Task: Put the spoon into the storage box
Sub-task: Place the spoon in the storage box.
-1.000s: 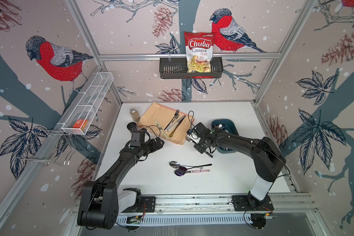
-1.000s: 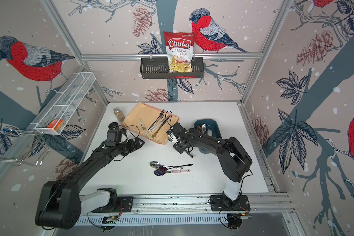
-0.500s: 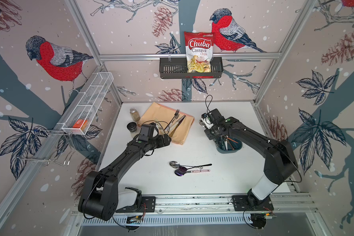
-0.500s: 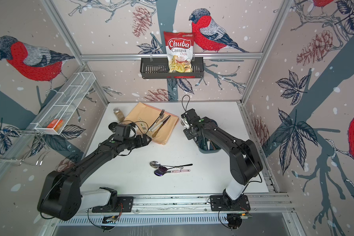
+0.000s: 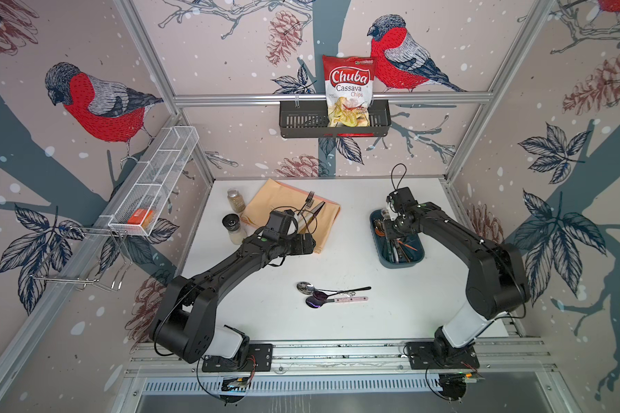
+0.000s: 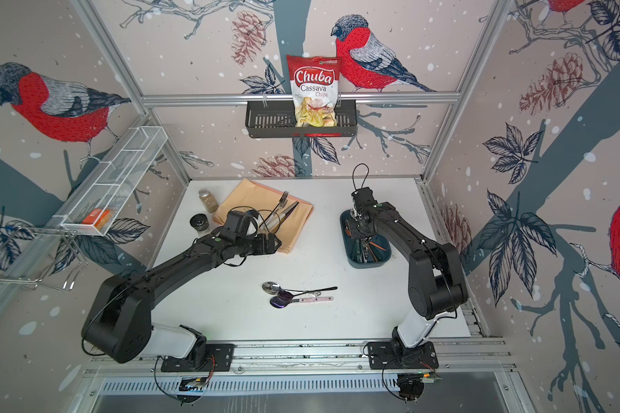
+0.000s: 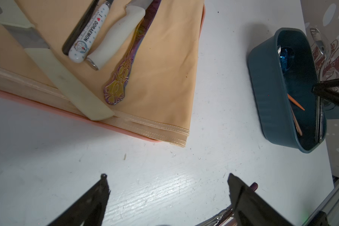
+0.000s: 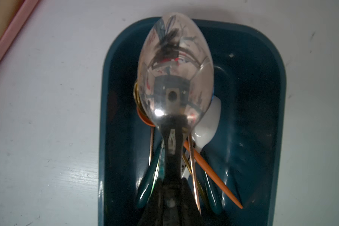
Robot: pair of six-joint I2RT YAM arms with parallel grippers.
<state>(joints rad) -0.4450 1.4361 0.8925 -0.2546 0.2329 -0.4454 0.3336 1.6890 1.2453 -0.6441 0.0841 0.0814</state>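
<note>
1. Since a second earlier, the right arm [image 5: 455,232] had swung away from the peach cloth [image 5: 287,202] by the far edge of the table [image 5: 337,329]. It had crossed to the storage box [image 5: 403,264] near the table's right edge. The left arm [image 5: 230,264] had edged closer to the cloth, and the three loose spoons [image 5: 332,295] toward the front edge had not shifted.
2. The right jaws were pressed onto the handle of the silver spoon [image 8: 174,68], pinching it.
3. The bowl stuck out straight ahead of the tips, clear of the cutlery [image 8: 202,168] already lying in the box.
4. In the right wrist view the bowl's tip crossed the box's far rim, while the handle ran along the box's length.
5. The spoon looked held above the box, not yet resting in it; the jaws were roughly a hand's width above the table top.
6. The step in hand was most likely the release.
   - Done well, the arm would draw back a little toward the box's near end so the bowl cleared the far rim.
   - It would then lower until the spoon sat close over the pile, and only then part the jaws.
   - A high drop risked the spoon bouncing off the stacked handles.
7. The left jaws were spread wide over bare table just off the cloth's corner, holding nothing.
</note>
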